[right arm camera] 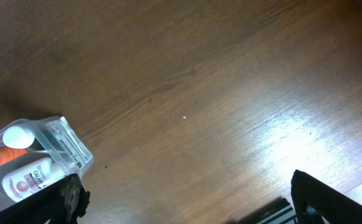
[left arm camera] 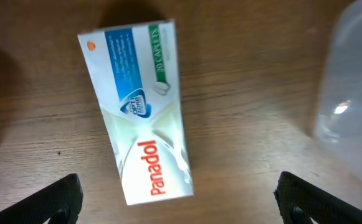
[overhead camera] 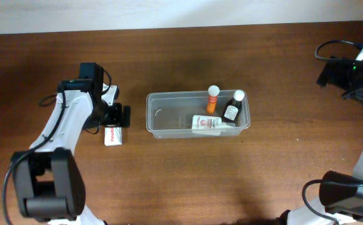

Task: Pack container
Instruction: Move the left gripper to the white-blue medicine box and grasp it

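Observation:
The clear plastic container point(overhead camera: 197, 115) stands at mid-table and holds an orange bottle with a white cap point(overhead camera: 213, 99), a dark bottle with a white cap point(overhead camera: 233, 105) and a white tube or bottle lying flat point(overhead camera: 207, 124). A white Panadol box point(overhead camera: 112, 135) lies flat on the table to the left of the container; in the left wrist view point(left arm camera: 140, 106) it lies between and ahead of the fingers. My left gripper point(left arm camera: 177, 199) is open and empty just above the box. My right gripper point(right arm camera: 187, 199) is open and empty, far right, with the container's corner point(right arm camera: 56, 143) at its left.
The container's edge shows blurred at the right of the left wrist view point(left arm camera: 352, 93). Cables and the right arm's base point(overhead camera: 356, 69) sit at the far right edge of the wooden table point(overhead camera: 187, 181).

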{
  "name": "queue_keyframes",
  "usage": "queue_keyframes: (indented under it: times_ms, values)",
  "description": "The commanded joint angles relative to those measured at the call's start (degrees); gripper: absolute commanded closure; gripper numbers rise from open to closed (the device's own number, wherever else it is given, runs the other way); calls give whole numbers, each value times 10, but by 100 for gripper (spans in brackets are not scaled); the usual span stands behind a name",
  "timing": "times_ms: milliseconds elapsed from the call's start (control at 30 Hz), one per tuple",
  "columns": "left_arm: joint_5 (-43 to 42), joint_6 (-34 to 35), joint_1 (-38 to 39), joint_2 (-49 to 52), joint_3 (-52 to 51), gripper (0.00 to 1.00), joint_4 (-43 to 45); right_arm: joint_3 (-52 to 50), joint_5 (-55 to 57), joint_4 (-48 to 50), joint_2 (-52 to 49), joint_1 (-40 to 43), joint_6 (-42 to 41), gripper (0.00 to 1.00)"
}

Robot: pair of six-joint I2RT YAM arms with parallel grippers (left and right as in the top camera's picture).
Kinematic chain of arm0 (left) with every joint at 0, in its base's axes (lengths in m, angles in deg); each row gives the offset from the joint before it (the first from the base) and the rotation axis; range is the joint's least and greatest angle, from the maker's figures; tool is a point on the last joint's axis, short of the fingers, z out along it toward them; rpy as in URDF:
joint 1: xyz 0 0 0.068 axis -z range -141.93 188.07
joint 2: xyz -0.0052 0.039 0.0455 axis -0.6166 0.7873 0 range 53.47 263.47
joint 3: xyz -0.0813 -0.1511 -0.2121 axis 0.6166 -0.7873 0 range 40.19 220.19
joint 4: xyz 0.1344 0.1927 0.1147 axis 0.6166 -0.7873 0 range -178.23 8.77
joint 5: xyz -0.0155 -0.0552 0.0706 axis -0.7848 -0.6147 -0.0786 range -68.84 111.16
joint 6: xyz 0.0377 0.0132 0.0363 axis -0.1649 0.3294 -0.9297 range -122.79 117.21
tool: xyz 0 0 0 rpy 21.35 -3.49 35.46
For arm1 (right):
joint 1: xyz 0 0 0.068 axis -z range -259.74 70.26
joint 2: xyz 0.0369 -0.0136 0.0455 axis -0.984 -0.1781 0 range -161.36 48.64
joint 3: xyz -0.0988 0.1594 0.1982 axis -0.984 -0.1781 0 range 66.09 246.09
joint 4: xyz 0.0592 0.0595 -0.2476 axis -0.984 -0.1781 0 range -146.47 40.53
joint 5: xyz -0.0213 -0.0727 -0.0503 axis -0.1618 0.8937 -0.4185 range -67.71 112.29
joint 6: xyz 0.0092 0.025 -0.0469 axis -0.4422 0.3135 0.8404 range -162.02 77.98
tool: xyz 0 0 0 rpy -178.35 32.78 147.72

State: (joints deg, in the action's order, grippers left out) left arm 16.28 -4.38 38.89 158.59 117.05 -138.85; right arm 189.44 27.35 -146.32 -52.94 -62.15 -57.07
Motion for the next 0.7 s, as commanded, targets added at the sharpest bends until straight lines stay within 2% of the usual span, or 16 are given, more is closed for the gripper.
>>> queue_keyframes:
  times_ms: [0, 333, 433, 667]
  values:
    - [19, 23, -3, 40, 9, 1, 2, 0, 1, 2, 1, 1, -5, 2]
    - [24, 26, -3, 112, 9, 1, 10, 0, 1, 2, 1, 1, -5, 2]
    - [55, 53, -3, 118, 9, 1, 10, 0, 1, 2, 1, 1, -5, 2]
    - [64, 55, -3, 118, 9, 1, 17, 0, 1, 2, 1, 1, -5, 2]
